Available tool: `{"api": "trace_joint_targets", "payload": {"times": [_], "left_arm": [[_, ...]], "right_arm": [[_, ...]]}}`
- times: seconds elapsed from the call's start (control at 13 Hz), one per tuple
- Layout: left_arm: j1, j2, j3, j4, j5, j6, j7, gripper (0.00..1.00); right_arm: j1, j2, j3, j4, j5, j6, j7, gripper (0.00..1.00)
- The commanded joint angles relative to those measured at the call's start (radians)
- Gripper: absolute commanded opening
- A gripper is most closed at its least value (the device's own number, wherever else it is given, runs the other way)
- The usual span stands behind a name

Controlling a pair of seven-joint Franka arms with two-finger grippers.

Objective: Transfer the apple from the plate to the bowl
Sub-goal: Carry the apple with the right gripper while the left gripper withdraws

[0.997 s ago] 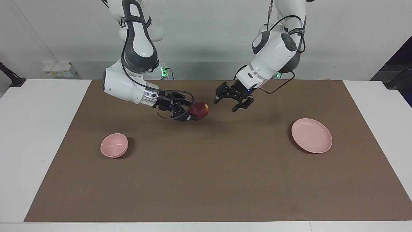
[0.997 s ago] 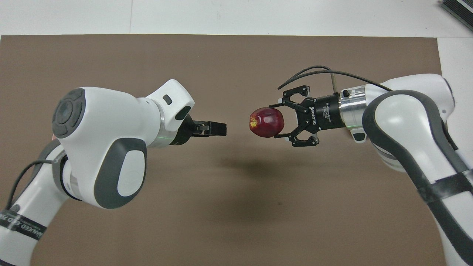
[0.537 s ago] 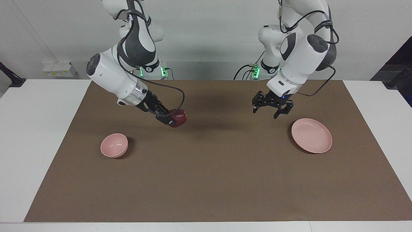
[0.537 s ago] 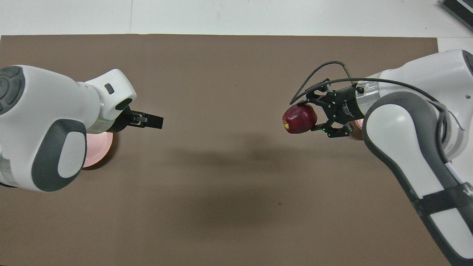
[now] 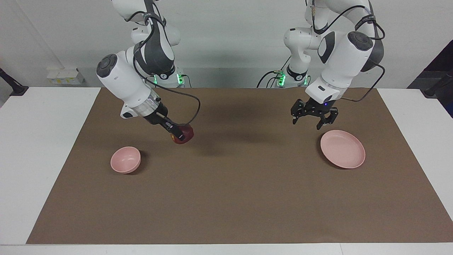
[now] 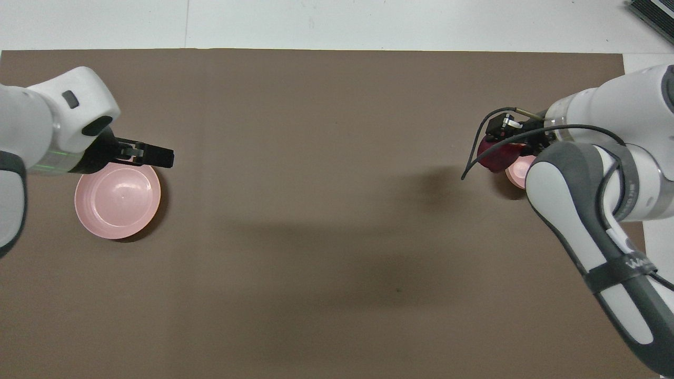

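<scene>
Brown matting [image 5: 226,198] lies under the right gripper [image 5: 181,135], clamped on the apple [image 5: 187,133] in the air near the bowl [image 5: 125,160], not yet over it, while the left gripper [image 5: 313,119] moves spread beside the bare plate [image 5: 342,148].

Two arms in glossy white shells with dark grey rounded panels and round grey caps at the joints. Ending in silver wrist rings and black end effectors: left end effector [image 5: 311,121], right end effector [image 5: 180,136]. Trailing thin black cables in loops beside each forearm. Glowing green lights at both bases. Showing a black band with white lettering around the right forearm.
</scene>
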Motion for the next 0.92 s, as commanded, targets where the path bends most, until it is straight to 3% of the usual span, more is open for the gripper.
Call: {"api": "trace_joint_targets", "payload": {"times": [0.0,0.15,0.38,0.61,0.84], "left_arm": [[-0.028,0.009,0.08,0.129,0.018,-0.142,0.095,1.0],[-0.056,0.012,0.154,0.216,0.046,-0.254,0.16,1.0],[-0.078,0.013,0.18,0.273,0.115,-0.333,0.202,1.0],[-0.078,0.058,0.211,0.359,0.109,-0.434,0.202,1.0],[-0.07,0.049,0.215,0.355,0.104,-0.433,0.199,1.0]], "right_arm": [[-0.068,0.017,0.006,-0.019,-0.116,0.073,-0.185,0.0],[-0.117,0.022,0.006,-0.074,-0.172,0.183,-0.269,0.0],[-0.125,0.022,0.006,-0.16,-0.18,0.321,-0.281,0.0],[-0.124,0.048,0.006,-0.17,-0.18,0.345,-0.256,0.0],[-0.121,0.06,0.006,-0.261,-0.18,0.463,-0.216,0.01]]}}
